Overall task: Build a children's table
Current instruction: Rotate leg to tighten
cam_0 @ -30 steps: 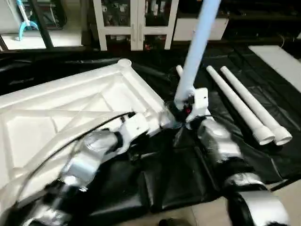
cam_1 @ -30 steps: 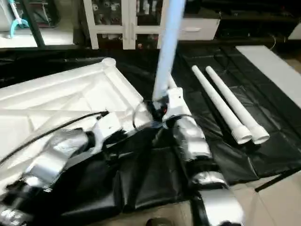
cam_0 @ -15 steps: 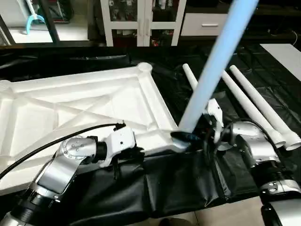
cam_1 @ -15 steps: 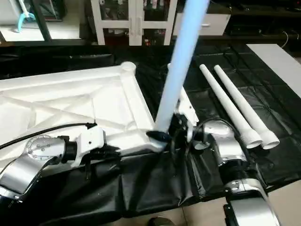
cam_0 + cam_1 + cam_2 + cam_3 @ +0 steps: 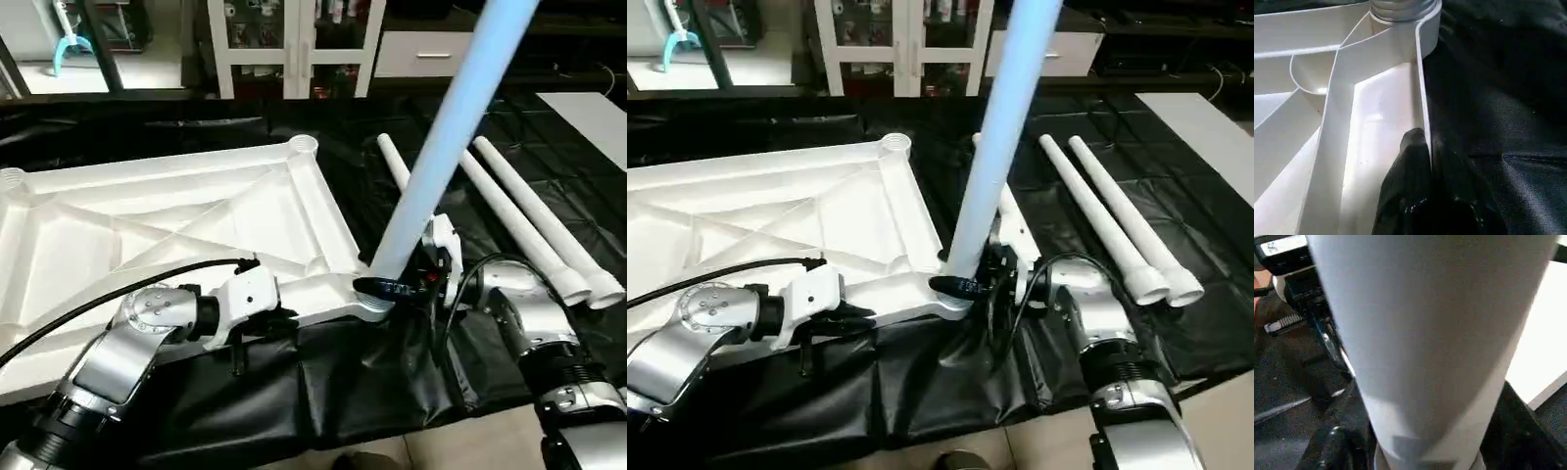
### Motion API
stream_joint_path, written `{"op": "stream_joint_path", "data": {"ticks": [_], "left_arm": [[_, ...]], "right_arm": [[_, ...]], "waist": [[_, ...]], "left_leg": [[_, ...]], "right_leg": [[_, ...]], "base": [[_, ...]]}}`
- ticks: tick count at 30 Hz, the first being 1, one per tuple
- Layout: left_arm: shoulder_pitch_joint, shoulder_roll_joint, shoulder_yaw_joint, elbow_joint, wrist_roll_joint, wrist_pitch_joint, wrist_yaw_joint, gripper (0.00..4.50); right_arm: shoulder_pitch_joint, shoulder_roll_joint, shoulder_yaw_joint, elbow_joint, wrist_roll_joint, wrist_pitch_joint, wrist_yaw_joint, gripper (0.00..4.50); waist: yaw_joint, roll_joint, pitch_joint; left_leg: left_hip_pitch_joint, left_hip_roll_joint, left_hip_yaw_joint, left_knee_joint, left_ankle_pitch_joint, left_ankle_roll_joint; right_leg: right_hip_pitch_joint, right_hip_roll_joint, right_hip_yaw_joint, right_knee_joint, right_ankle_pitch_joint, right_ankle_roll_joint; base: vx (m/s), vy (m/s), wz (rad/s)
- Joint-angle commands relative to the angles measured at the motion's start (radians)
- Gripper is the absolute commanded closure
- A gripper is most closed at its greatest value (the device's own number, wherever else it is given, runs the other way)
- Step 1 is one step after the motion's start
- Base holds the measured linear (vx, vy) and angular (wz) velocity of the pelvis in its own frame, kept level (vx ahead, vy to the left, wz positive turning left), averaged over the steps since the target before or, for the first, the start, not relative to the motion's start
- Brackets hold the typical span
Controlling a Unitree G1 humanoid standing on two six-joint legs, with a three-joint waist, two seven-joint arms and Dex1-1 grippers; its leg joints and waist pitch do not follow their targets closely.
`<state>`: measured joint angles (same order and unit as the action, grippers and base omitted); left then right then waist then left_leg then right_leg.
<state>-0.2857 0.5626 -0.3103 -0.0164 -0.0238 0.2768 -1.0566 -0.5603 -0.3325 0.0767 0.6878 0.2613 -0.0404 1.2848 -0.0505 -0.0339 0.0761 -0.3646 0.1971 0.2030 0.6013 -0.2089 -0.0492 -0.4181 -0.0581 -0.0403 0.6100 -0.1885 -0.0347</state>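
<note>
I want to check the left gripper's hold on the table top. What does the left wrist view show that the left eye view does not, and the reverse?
Left wrist view: the left gripper is shut on the thin rim wall of the table top, one finger inside the rim and the other outside, over the black sheet; a ribbed corner socket is seen up close.

Left eye view: the upright leg in the near corner socket, with the right gripper at its base; three loose legs lying on the sheet; the white cabinet behind.

Both: the ribbed underside and the black sheet.
</note>
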Motion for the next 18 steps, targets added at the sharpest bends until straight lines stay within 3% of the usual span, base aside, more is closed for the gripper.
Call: {"op": "stream_joint_path", "data": {"ticks": [1,4,6,9,10,13,15,16,18], "left_arm": [[0.028,0.017,-0.057,0.033,0.031,0.016,-0.027,4.50],[0.016,-0.005,-0.056,0.047,0.041,0.016,0.008,4.50],[-0.022,-0.069,-0.065,0.071,0.067,0.066,0.087,4.50],[-0.050,-0.106,-0.081,0.087,0.100,0.130,0.140,4.50],[-0.059,-0.118,-0.085,0.092,0.109,0.149,0.157,4.50],[-0.102,-0.198,-0.080,0.126,0.139,0.242,0.268,4.50],[-0.146,-0.298,-0.063,0.160,0.147,0.321,0.367,4.50],[-0.150,-0.315,-0.064,0.158,0.142,0.332,0.367,4.50],[-0.157,-0.332,-0.075,0.146,0.137,0.338,0.353,4.50]], "right_arm": [[-0.005,-0.004,-0.038,0.025,-0.025,-0.002,-0.114,2.39],[-0.009,0.024,-0.035,0.049,-0.060,-0.008,-0.233,2.46],[-0.015,0.115,-0.042,0.092,-0.108,0.027,-0.488,2.51],[-0.022,0.170,-0.049,0.121,-0.135,0.050,-0.651,2.54],[-0.024,0.185,-0.054,0.129,-0.139,0.061,-0.695,2.54],[-0.040,0.264,-0.089,0.177,-0.131,0.095,-0.881,2.54],[-0.059,0.354,-0.111,0.233,-0.121,0.094,-1.027,2.54],[-0.065,0.376,-0.107,0.242,-0.121,0.083,-1.030,2.54],[-0.079,0.416,-0.095,0.251,-0.120,0.058,-1.014,2.55]], "waist": [[0.003,0.003,-0.048],[-0.003,0.002,-0.042],[-0.009,-0.001,-0.035],[-0.019,0.001,-0.034],[-0.023,0.003,-0.032],[-0.031,0.001,-0.029],[-0.037,0.004,-0.029],[-0.035,0.004,-0.031],[-0.038,0.003,-0.028]], "left_leg": [[0.012,0.043,-0.016,-0.072,-0.162,0.077],[0.013,0.041,-0.020,-0.077,-0.213,0.042],[0.017,0.039,-0.026,-0.081,-0.282,0.003],[0.018,0.036,-0.037,-0.087,-0.343,-0.029],[0.021,0.036,-0.039,-0.088,-0.368,-0.037],[0.027,0.033,-0.042,-0.088,-0.425,-0.042],[0.030,0.031,-0.050,-0.090,-0.456,-0.052],[0.038,0.029,-0.048,-0.089,-0.470,-0.051],[0.033,0.028,-0.050,-0.091,-0.492,-0.041]], "right_leg": [[0.045,-0.069,0.046,-0.072,-0.190,-0.256],[0.040,-0.069,0.047,-0.082,-0.289,-0.224],[0.033,-0.071,0.046,-0.094,-0.422,-0.182],[0.031,-0.072,0.043,-0.101,-0.519,-0.140],[0.024,-0.073,0.044,-0.106,-0.543,-0.127],[0.014,-0.070,0.041,-0.114,-0.585,-0.105],[0.013,-0.070,0.032,-0.121,-0.602,-0.085],[0.007,-0.068,0.029,-0.126,-0.590,-0.081],[0.010,-0.069,0.026,-0.130,-0.577,-0.078]], "base": [[0.000,0.000,0.00],[0.000,0.000,0.00],[0.000,0.000,0.00],[-0.051,0.005,-0.09],[0.000,0.000,0.00],[0.000,0.000,0.00],[0.000,0.000,0.00],[0.000,0.000,0.00],[0.000,0.000,0.00]]}}
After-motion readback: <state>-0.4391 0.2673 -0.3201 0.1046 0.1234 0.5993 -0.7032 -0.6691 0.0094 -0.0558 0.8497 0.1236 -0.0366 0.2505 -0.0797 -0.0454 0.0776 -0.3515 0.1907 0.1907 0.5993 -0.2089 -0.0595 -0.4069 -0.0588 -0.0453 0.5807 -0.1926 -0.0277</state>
